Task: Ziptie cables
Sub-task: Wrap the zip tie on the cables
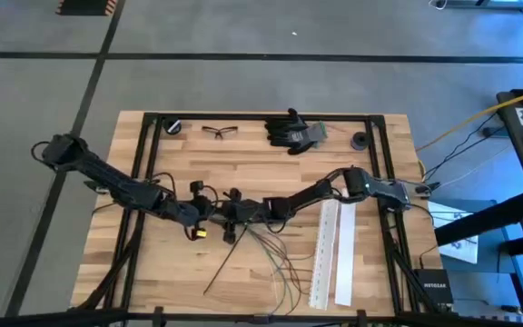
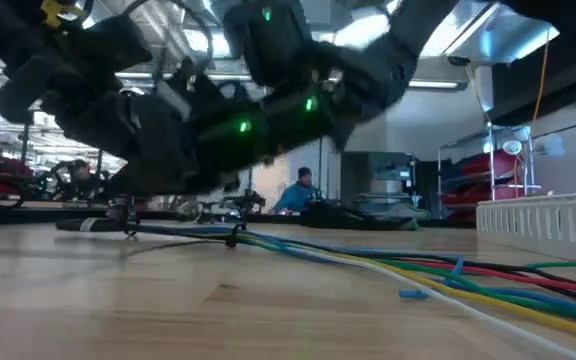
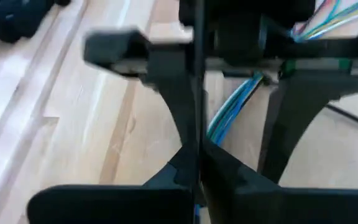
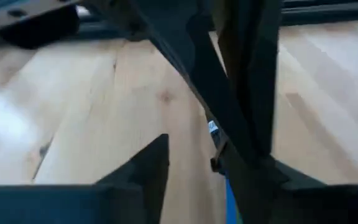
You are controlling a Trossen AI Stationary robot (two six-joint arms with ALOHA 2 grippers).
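The cables lie on the table as several thin wires. They are gathered at mid-table and fan out toward the near edge. In the low view they run as a coloured bundle flat along the wood. Both arms meet over the gathered end. My left gripper is closed, and my right gripper's two fingers stand on either side of the blue and white wires; I cannot tell whether they touch. My right gripper faces it closely from the right, and dark parts of the other arm overlap it in its wrist view.
Two long white strips, only the left one perforated, lie right of the cables. Black gloves, safety glasses and two small black round parts sit along the far edge. A black frame runs around the work area.
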